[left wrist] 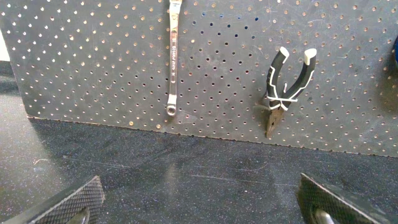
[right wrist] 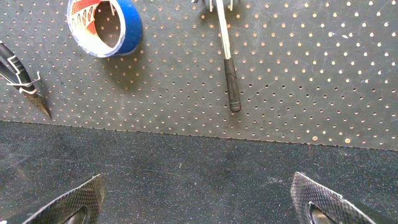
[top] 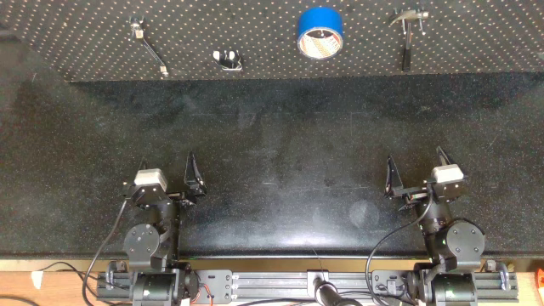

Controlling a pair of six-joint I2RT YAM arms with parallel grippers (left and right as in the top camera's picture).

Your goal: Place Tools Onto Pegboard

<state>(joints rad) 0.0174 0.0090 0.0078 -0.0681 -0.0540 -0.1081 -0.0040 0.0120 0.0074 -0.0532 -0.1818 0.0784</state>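
Note:
Four tools hang on the black pegboard (top: 255,34) at the back. From left to right they are a wrench (top: 149,47) (left wrist: 173,59), pliers (top: 228,59) (left wrist: 285,87) (right wrist: 22,78) with black-and-white handles, a blue tape roll (top: 320,32) (right wrist: 104,25) and a hammer (top: 408,34) (right wrist: 228,62). My left gripper (top: 167,177) (left wrist: 205,202) rests near the front left of the mat, open and holding nothing. Near the front right sits my right gripper (top: 418,172) (right wrist: 205,202), also open and holding nothing. Both face the pegboard from well back.
A black mat (top: 280,153) covers the table between the grippers and the pegboard. Cables and the arm bases (top: 297,280) line the front edge.

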